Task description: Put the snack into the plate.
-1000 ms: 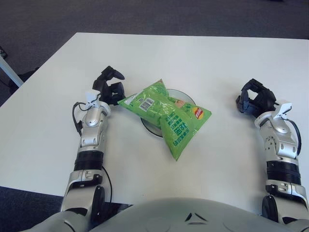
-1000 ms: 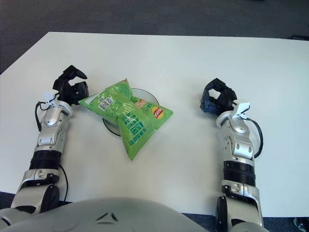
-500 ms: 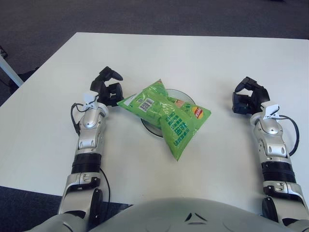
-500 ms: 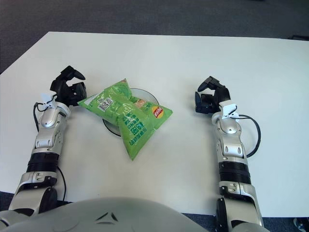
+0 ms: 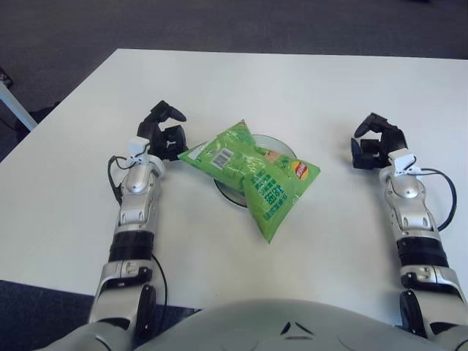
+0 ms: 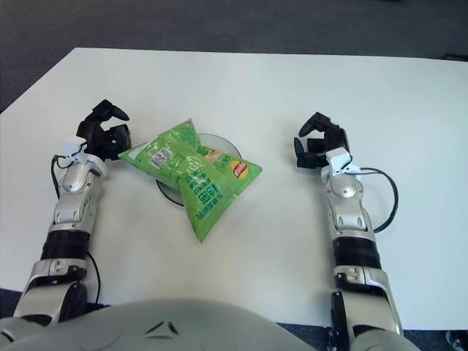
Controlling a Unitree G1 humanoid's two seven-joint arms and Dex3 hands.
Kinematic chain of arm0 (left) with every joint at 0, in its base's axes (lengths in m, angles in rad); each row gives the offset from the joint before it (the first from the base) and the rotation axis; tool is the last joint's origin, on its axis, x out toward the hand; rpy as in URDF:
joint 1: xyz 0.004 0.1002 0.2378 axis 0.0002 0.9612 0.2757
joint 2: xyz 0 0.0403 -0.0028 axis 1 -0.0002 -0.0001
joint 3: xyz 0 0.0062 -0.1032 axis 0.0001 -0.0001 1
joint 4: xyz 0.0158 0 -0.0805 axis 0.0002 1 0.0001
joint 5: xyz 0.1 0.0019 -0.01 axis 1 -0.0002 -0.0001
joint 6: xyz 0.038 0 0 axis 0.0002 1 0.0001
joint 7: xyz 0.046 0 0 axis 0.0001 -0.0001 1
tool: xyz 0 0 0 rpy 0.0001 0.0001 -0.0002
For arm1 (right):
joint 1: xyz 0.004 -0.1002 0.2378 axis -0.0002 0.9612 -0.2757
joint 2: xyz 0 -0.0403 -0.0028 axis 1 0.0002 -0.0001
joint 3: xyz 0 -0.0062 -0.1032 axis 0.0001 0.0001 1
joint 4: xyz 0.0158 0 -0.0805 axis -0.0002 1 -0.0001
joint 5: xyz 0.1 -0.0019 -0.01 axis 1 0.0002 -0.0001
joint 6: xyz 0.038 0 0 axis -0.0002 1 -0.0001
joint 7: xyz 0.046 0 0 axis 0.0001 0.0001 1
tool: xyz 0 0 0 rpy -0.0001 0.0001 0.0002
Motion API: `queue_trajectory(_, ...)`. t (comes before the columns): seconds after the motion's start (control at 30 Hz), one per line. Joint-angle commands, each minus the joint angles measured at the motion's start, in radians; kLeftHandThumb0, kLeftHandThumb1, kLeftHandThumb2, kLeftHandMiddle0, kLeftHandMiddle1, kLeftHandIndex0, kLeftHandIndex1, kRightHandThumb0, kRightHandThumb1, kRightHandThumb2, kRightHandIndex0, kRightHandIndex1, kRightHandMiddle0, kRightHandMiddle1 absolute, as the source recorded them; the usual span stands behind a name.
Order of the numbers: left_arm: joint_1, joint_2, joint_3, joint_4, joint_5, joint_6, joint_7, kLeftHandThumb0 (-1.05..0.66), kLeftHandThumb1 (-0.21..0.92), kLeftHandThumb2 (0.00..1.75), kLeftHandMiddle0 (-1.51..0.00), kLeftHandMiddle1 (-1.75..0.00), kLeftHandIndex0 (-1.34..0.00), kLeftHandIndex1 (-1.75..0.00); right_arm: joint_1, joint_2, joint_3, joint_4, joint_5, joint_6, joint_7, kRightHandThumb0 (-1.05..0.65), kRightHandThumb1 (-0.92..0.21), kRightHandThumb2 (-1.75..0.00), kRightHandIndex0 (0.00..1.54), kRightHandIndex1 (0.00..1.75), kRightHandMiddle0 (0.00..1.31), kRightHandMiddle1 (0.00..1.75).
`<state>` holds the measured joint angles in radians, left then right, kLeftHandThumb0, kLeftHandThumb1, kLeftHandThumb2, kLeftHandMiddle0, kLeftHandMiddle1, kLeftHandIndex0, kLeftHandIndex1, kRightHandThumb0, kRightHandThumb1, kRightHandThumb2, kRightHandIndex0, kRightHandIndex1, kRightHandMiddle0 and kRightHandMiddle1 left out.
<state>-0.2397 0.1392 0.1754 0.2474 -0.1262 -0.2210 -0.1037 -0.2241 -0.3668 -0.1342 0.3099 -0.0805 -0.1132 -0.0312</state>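
Note:
A green snack bag [image 5: 252, 175] lies across a small clear glass plate [image 5: 281, 145] at the table's middle, covering most of it; the bag's lower end hangs off the plate onto the table. My left hand [image 5: 165, 131] is just left of the bag's upper corner, its fingers curled and holding nothing. My right hand [image 5: 374, 140] is well to the right of the bag, apart from it, fingers curled and empty.
The white table [image 5: 292, 80] stretches wide behind and around the plate. Its left edge runs diagonally past my left arm, with dark floor [image 5: 58, 36] beyond. A black cable [image 5: 437, 175] loops off my right wrist.
My right hand has moved left and slightly forward, toward the bag, and its forearm has straightened. My left hand has stayed beside the bag's corner. The bag has not moved.

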Motion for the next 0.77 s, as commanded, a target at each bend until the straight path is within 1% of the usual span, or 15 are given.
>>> queue_trajectory(0.0, 0.071, -0.015, 0.002, 0.046, 0.011, 0.003, 0.016, -0.48, 0.31, 1.33, -1.21, -1.75, -0.62, -1.75, 0.051, 0.013, 0.022, 0.07, -0.024, 0.024, 0.01, -0.5, -0.28, -1.37, 1.36, 1.75, 0.65, 1.75)
queue_trajectory(0.23, 0.07, -0.013, 0.003, 0.048, 0.012, 0.012, 0.019, -0.48, 0.31, 1.32, -1.2, -1.75, -0.62, -1.75, 0.043, 0.009, 0.02, 0.103, -0.012, -0.011, 0.03, -0.5, -0.27, -1.38, 1.36, 1.75, 0.65, 1.75)
queue_trajectory(0.5, 0.073, -0.006, 0.001, 0.041, 0.019, 0.034, 0.022, -0.48, 0.31, 1.32, -1.19, -1.75, -0.61, -1.75, 0.04, 0.022, -0.003, 0.104, 0.043, 0.009, 0.061, -0.51, -0.27, -1.39, 1.37, 1.75, 0.66, 1.75)
queue_trajectory(0.63, 0.074, 0.0, -0.003, 0.043, 0.037, 0.038, 0.033, -0.48, 0.31, 1.32, -1.19, -1.75, -0.62, -1.75, 0.038, 0.031, -0.016, 0.104, 0.067, 0.019, 0.066, -0.51, -0.27, -1.39, 1.37, 1.75, 0.66, 1.75)
queue_trajectory(0.73, 0.074, 0.005, -0.007, 0.041, 0.055, 0.056, 0.051, -0.49, 0.31, 1.33, -1.2, -1.75, -0.62, -1.75, 0.037, 0.038, -0.024, 0.105, 0.086, 0.019, 0.07, -0.51, -0.26, -1.39, 1.37, 1.75, 0.66, 1.75)
